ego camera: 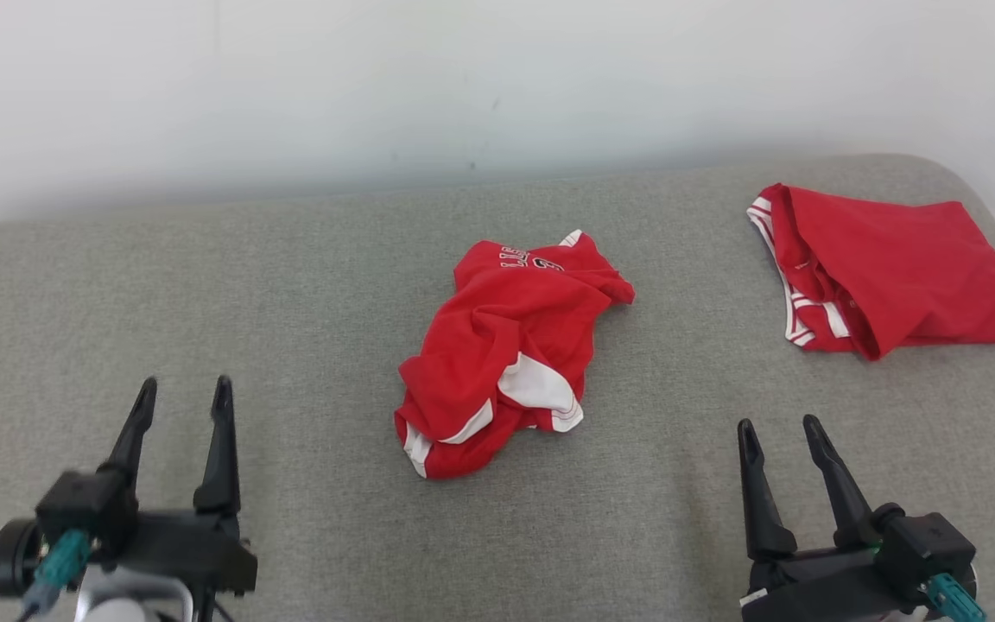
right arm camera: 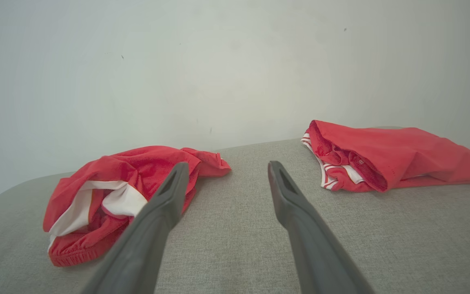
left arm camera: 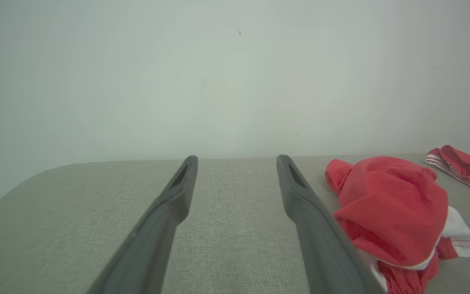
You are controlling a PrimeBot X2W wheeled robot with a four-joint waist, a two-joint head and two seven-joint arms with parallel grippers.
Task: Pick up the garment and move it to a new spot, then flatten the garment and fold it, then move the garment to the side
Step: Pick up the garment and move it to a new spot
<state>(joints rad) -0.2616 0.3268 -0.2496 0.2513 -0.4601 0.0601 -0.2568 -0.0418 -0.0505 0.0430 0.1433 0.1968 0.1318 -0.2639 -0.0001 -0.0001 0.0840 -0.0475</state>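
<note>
A crumpled red garment (ego camera: pixel 497 345) with white panels and trim lies in a heap in the middle of the grey upholstered surface (ego camera: pixel 290 285), between the two arms and a little beyond them. A second red garment (ego camera: pixel 895 276), folded roughly flat with white striped edging, sits well apart at the far right, near the pale wall (ego camera: pixel 463 86).

The left hand (ego camera: pixel 186 384) hovers at the near left with its two dark fingers spread wide, gripping nothing and clear of the cloth. The right hand (ego camera: pixel 778 423), near right, is likewise spread and empty.

White lettering (ego camera: pixel 530 259) with a dark outline shows at the heap's far edge, too creased to read.
</note>
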